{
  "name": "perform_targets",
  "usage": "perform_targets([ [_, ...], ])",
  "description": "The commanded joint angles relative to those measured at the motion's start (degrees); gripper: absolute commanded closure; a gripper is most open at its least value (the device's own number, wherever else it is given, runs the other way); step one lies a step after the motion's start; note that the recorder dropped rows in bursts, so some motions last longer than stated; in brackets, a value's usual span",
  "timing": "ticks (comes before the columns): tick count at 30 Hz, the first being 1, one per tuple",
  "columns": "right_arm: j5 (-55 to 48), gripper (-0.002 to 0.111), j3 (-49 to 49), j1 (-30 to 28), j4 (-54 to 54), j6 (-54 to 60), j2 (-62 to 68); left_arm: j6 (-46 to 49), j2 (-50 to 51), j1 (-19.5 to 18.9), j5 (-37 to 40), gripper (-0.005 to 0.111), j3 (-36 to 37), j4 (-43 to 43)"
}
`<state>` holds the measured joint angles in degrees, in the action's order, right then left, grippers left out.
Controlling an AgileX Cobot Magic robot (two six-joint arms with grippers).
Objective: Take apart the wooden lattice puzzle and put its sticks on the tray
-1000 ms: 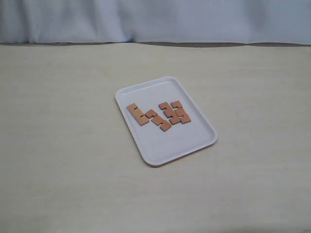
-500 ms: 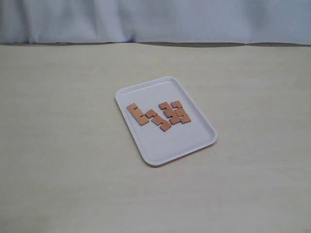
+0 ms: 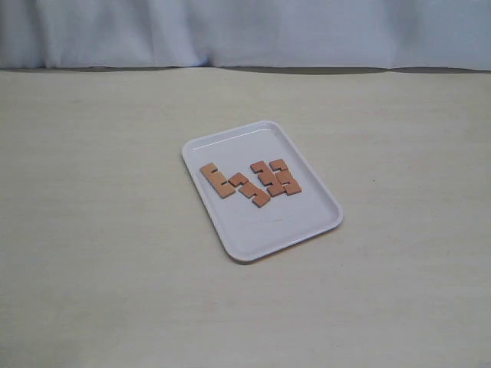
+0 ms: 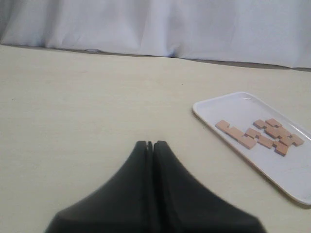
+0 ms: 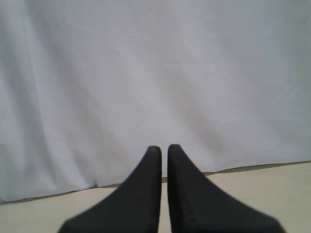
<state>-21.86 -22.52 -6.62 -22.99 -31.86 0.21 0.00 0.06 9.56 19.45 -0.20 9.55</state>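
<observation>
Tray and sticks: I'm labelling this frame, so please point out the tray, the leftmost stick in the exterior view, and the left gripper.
tray (image 3: 257, 226), exterior view, bare floor in front of the sticks.
leftmost stick (image 3: 218, 181), exterior view, middle of the bar.
left gripper (image 4: 150, 144), left wrist view, midway between its closed fingers.

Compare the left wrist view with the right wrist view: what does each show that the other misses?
Only the left wrist view: the tray with the loose sticks lying on it, and the left gripper, its fingers pressed together. Only the right wrist view: the right gripper, a thin slit between its fingers. Both: the white cloth backdrop and the beige table.
</observation>
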Motion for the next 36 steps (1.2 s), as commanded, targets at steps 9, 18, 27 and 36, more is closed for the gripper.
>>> perform_targets([
  [9, 16.06, 0.104, 19.97, -0.52, 0.68, -4.34, -0.21, 0.00, -0.06, 0.49, -0.59, 0.107, 0.20, -0.03],
  [18, 12.10, 0.104, 22.52, -0.52, 0.02, -5.24, -0.21, 0.00, -0.06, 0.49, -0.59, 0.107, 0.20, 0.09],
  [27, 10.12, 0.104, 22.52, -0.52, 0.03, -6.69, -0.21, 0.00, -0.06, 0.49, -0.59, 0.107, 0.20, 0.09],
  [36, 9.63, 0.104, 22.52, -0.52, 0.25, -6.92, -0.21, 0.00, -0.06, 0.49, -0.59, 0.107, 0.20, 0.09],
])
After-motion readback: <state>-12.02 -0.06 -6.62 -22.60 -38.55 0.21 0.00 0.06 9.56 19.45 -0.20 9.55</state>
